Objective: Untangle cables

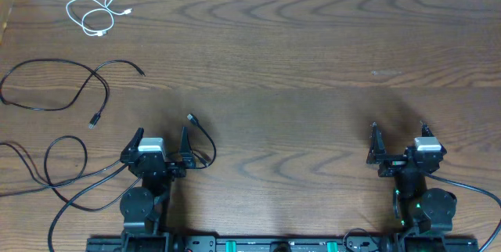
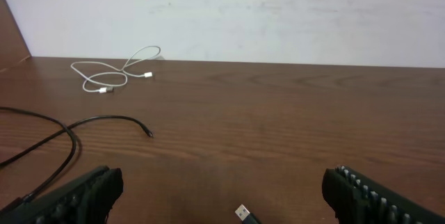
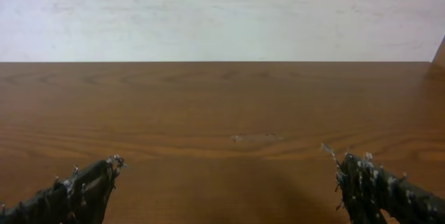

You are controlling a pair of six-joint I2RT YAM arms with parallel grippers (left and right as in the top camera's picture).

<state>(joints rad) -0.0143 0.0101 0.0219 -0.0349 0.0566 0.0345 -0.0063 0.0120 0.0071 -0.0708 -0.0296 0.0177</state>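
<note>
Both arms parked by their bases, left gripper [image 1: 163, 133] n right gripper [image 1: 398, 128] w/ fingers wide apart, holding nothing. White cable [image 1: 98, 13] coiled at far-left corner, black cables [image 1: 55, 88] spread down the left side, well apart from it, so prob mostly sorted imo. USB plug [image 2: 242, 213] lies just in front of left gripper

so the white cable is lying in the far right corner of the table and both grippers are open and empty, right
Not quite. The white cable lies in the far left corner, not the right; the overhead view shows it. The rest holds: the left gripper and the right gripper are both open and empty.
</note>
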